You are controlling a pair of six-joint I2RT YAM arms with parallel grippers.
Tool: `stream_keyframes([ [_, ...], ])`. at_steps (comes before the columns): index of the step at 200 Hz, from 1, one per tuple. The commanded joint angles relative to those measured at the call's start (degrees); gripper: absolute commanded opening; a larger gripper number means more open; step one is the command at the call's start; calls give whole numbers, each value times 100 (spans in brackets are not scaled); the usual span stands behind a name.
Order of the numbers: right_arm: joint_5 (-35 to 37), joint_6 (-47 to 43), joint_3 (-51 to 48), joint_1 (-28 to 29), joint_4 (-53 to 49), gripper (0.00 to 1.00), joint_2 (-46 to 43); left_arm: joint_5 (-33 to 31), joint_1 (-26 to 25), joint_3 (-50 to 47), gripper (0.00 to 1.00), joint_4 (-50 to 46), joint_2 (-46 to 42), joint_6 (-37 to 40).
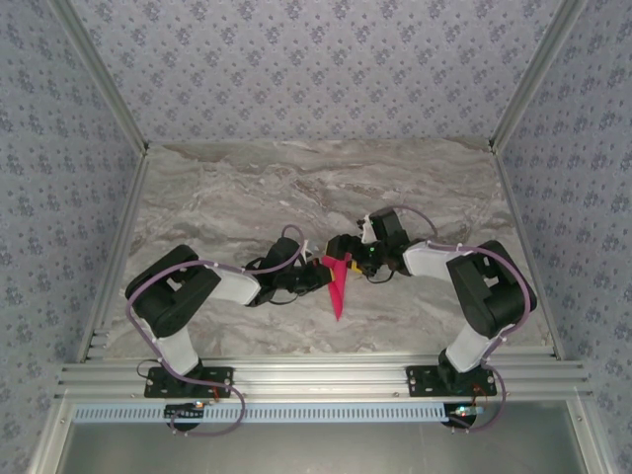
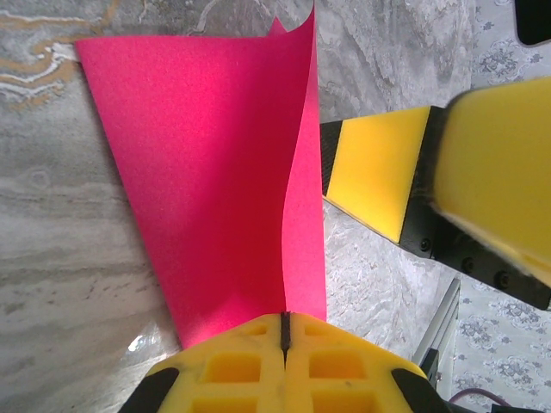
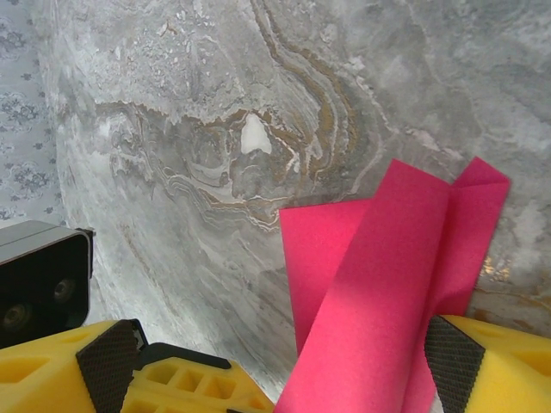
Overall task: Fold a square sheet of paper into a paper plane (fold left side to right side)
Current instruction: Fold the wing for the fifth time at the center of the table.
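Pinching the paper plane [image 1: 339, 288] by one end, the left hand [image 1: 319, 269] is clenched tight. From its own wrist camera the two yellow fingers [image 2: 232, 372] meet along a thin dark seam with the magenta-pink paper trapped in it. The paper fans away from them as a broad flat panel on the left and a narrower flap standing in a soft curve along the right. From above, the plane reads as a slim dart near the middle of the marbled grey tabletop [image 1: 227, 188], between the two arms. Its sharp tip points toward the arm bases and its wider end is tucked between the two hands (whether the tip rests on the stone is hard to tell). The right hand [image 1: 348, 253] reaches in from the opposite side and is released, its jaws standing wide. In its wrist view a folded strip of the paper runs up between the fingers [image 3: 172, 383], with a second layer spread flat behind it. The strip passes close by the black textured pad [image 3: 452, 361] on the right; contact there cannot be made out. A black camera housing [image 3: 39, 284] sits at the left edge of that view.
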Motion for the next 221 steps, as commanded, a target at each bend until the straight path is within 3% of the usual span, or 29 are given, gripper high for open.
stream_keyframes([
  [1,-1,-14,191,48,-146,91,93,-32,42,-39,0,-26,-214,139],
  [108,432,-451,617,186,-1495,91,564,-66,203,33,0,-442,-360,476],
  [221,468,-532,697,312,-1636,91,665,48,280,309,0,-732,-14,894],
])
